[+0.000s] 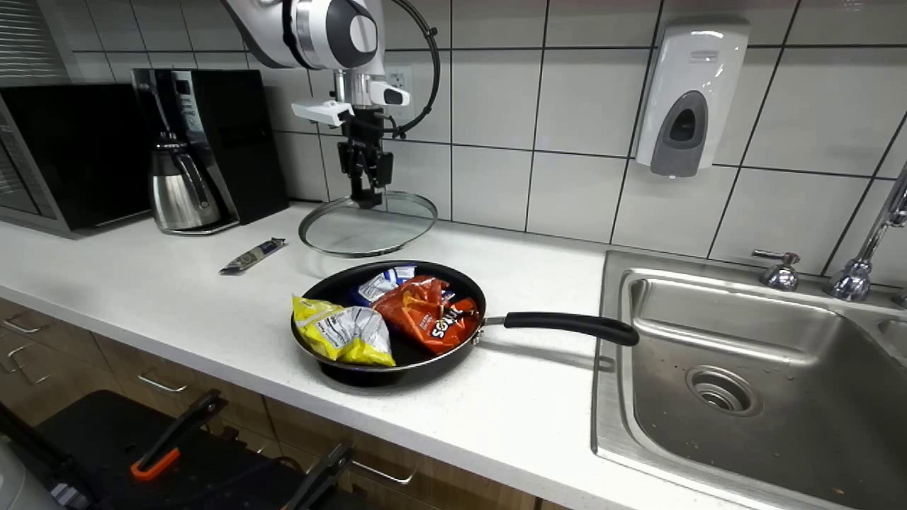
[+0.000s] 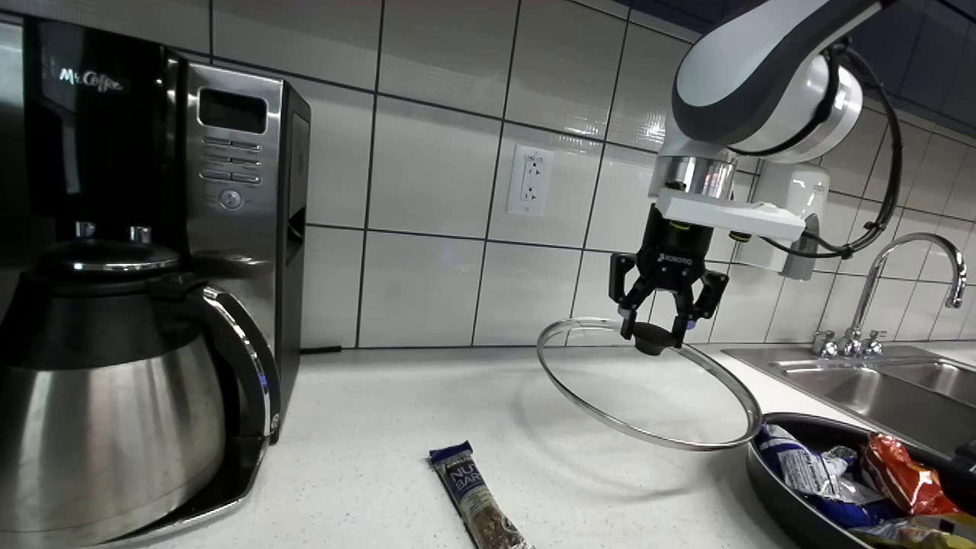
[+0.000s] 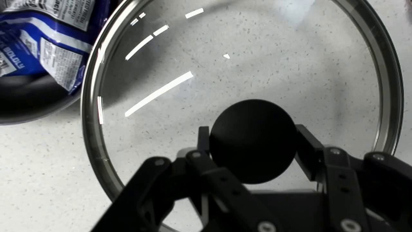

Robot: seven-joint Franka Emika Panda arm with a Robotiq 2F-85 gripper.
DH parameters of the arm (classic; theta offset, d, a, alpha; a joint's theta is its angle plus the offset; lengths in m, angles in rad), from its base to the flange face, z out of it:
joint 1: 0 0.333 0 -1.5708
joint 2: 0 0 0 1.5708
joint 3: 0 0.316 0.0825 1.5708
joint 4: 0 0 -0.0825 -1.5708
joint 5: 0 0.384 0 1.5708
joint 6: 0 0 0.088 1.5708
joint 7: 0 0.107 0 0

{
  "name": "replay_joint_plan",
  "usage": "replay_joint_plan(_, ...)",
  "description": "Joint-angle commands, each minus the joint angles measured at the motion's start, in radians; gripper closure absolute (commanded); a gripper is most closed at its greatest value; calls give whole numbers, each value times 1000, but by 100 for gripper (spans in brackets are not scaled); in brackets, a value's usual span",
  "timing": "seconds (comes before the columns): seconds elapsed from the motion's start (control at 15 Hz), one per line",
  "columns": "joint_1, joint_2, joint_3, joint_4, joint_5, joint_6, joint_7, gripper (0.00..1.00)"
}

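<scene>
My gripper [image 2: 653,335] is shut on the black knob [image 3: 253,141] of a round glass lid [image 2: 648,437] with a metal rim. The lid hangs tilted above the white counter, apart from it, in both exterior views. In the wrist view the lid's rim [image 3: 91,112] fills much of the picture, and the fingers sit on both sides of the knob. A black frying pan [image 1: 368,374] stands on the counter beside the lid. It holds a yellow chip bag [image 1: 344,329], a red Doritos bag [image 1: 432,312] and a blue bag [image 1: 382,283], partly hidden in an exterior view.
The pan's black handle [image 1: 567,324] reaches over the edge of the steel sink [image 1: 708,382]. A nut bar [image 2: 480,496] lies on the counter. A coffee maker [image 2: 236,282] with a steel carafe [image 1: 183,195] stands beyond it. The tiled wall [image 1: 496,184] is close behind the lid.
</scene>
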Motion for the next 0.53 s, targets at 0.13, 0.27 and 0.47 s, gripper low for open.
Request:
replay_joint_plan(0.13,-49,-153,1,-164,-15,77,10,61)
replay_joint_plan(0.27,-65,-185,-4,-204,-16,96,10,61)
replay_joint_plan(0.47,-88,-235,-12,-267,-14,118,9,61)
